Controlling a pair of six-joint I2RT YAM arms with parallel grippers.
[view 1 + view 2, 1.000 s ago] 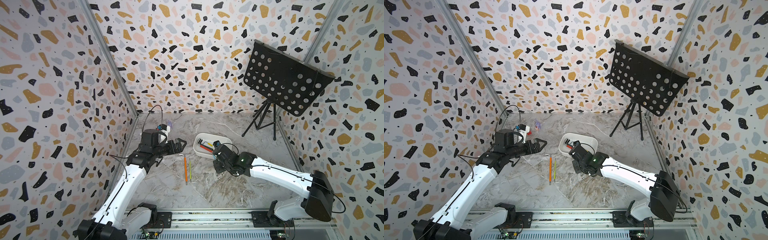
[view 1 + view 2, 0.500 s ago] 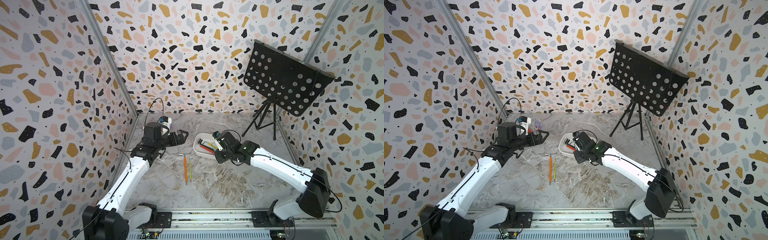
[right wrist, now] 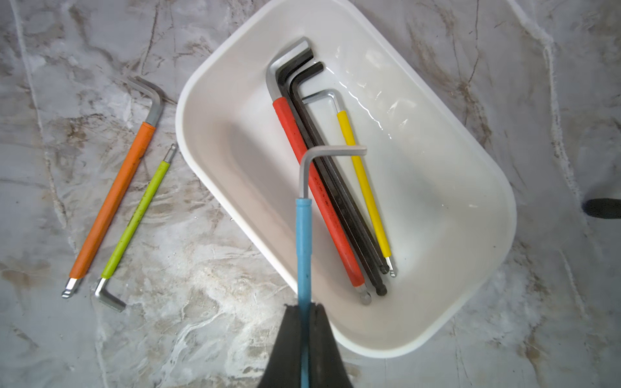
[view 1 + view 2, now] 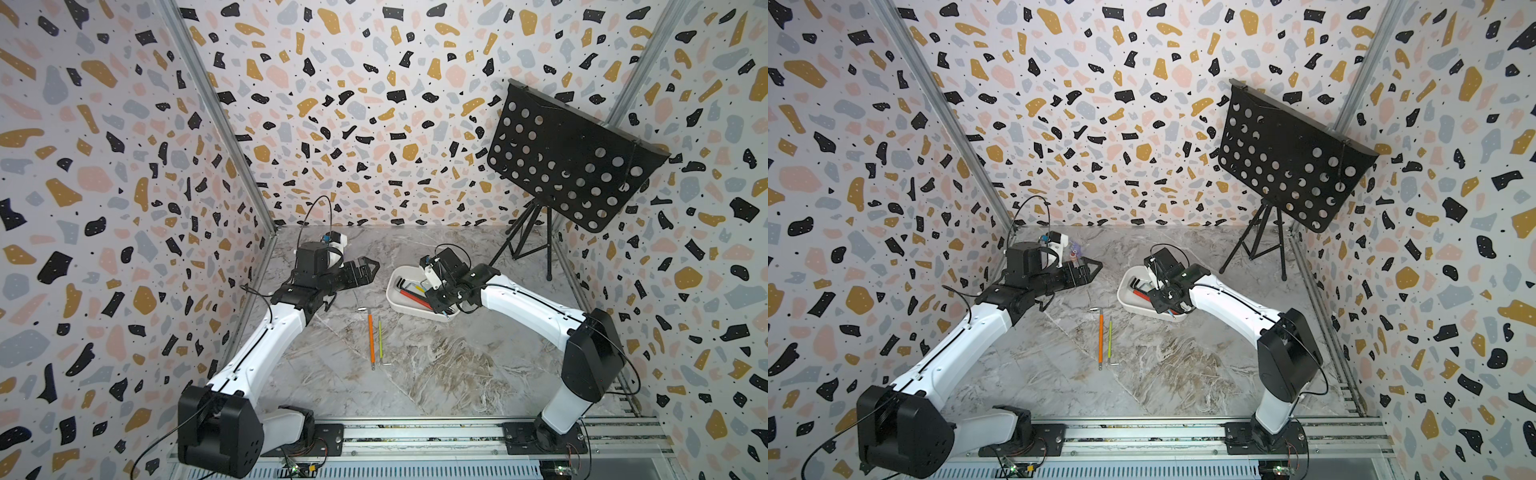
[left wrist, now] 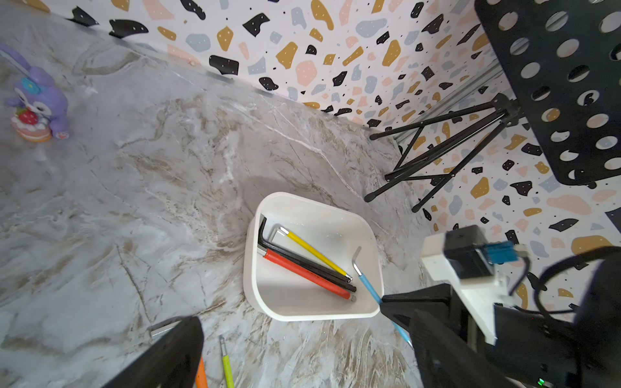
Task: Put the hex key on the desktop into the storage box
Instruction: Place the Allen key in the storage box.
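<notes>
Two hex keys lying on the bench [image 4: 457,374], between the arms, nearer than the storage box [image 4: 399,305] and to its left: orange hex key [image 4: 371,338] and green hex key [image 4: 380,343]. Side by side, nearly parallel, close but not touching. Orange bend at the far end, green bend at the near end.

Storage box flat on the bench, right of centre. On its floor, side by side, bends all toward the same end wall: red hex key [image 3: 324,201], two black hex keys [image 3: 341,201], yellow hex key [image 3: 365,188].

State of right jaws: pressed together on the blue hex key [image 3: 304,248], pinching its sleeved shaft. Right arm [image 4: 532,303] reaching in from the near right. Blue shaft crossing over the box rim, with the bare bent end above the red and black keys. Contact with those keys: cannot tell.

State of left jaws: spread, holding nothing, above the bench left of the box and well apart from it. Left arm [image 4: 270,334] extended along the left wall.

Also on the bench: purple toy figure [image 5: 37,100] at the far left, and black perforated music stand [image 4: 573,162] on a tripod at the far right.
</notes>
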